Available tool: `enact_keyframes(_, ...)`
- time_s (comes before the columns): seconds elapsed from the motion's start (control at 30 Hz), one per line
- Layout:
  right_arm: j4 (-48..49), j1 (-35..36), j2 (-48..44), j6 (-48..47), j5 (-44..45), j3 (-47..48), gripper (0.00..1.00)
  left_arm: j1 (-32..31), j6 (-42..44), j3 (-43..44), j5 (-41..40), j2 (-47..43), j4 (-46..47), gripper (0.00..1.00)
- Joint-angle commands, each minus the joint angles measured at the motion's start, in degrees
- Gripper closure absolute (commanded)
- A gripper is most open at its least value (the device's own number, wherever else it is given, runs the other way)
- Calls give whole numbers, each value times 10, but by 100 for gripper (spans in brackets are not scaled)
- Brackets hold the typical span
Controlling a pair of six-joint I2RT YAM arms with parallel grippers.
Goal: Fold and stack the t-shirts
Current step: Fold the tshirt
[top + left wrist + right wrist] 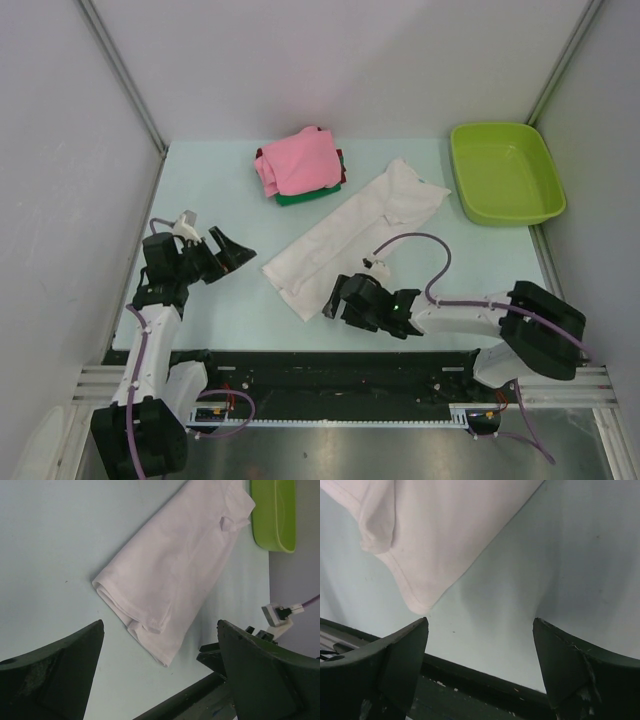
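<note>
A white t-shirt (350, 232) lies folded lengthwise in a long diagonal strip in the middle of the table; it also shows in the left wrist view (175, 570) and the right wrist view (435, 530). A folded stack at the back has a pink shirt (300, 160) on top, with dark red (341, 160) and green (300, 198) edges showing beneath. My left gripper (235, 250) is open and empty, to the left of the white shirt. My right gripper (340, 300) is open and empty, just beside the shirt's near corner.
A lime-green plastic tub (505, 172) stands at the back right and shows in the left wrist view (274, 515). Grey walls enclose the table on three sides. The black rail (330, 375) runs along the near edge.
</note>
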Motion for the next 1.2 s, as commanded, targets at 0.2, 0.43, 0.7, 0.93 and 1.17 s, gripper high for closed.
enact_keyframes(0.2, 266, 6, 167, 110, -65, -2, 16, -3, 10, 9, 28, -12, 0, 0)
enact_keyframes(0.43, 292, 9, 213, 125, -82, -1, 29, -3, 10, 9, 33, -7, 2, 0)
enact_keyframes(0.7, 293, 8, 241, 126, -76, 1, 69, -3, 9, 7, 32, -11, 2, 0)
enact_keyframes(0.93, 236, 3, 220, 96, -64, 1, 100, -3, 9, 6, 35, -6, 4, 0)
enact_keyframes(1.17, 98, 9, 135, 18, -40, -8, 100, -70, -8, 5, 20, -9, 5, 0)
